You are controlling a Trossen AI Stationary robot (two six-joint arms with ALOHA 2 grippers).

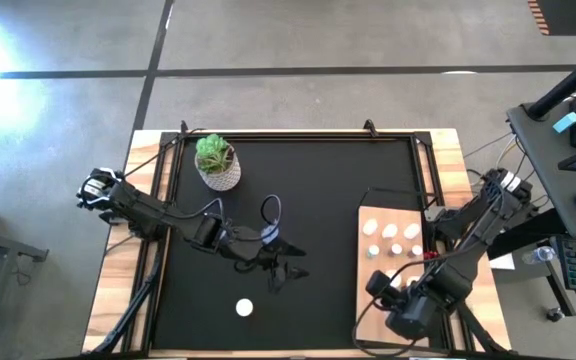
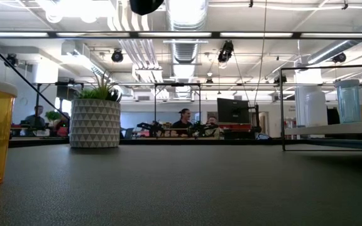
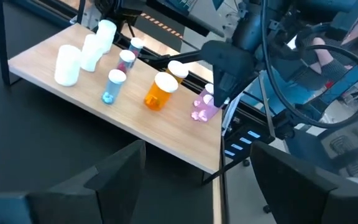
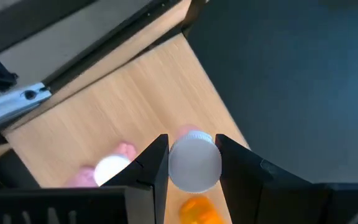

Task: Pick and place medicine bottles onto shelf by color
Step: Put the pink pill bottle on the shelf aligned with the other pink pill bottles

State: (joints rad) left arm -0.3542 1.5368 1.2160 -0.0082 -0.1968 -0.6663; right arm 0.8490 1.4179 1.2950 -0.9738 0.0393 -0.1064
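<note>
While the right gripper [image 4: 192, 163], fingers clamped on a pink white-capped pill bottle [image 4: 194, 164], hangs over the pale wooden shelf [image 1: 380, 282] at the frame's lower right, a careless lowering could topple the pink bottle [image 4: 112, 168] beside it; the left gripper [image 1: 280, 270], mid-frame, gapes empty.

We see the counter [image 1: 118, 270], pale wood at its rim, carrying a black mat [image 1: 308, 220]. Taking the potted plant [image 1: 217, 162] as our landmark, near the mat's far left corner, the shelf [image 1: 373, 262] lies well apart from it, at the mat's near right edge. On the shelf stand medicine bottles [image 1: 391, 240]: white, blue, amber and pink ones. One white-capped bottle [image 1: 244, 308] stands alone on the mat, nearer us than the plant.
</note>
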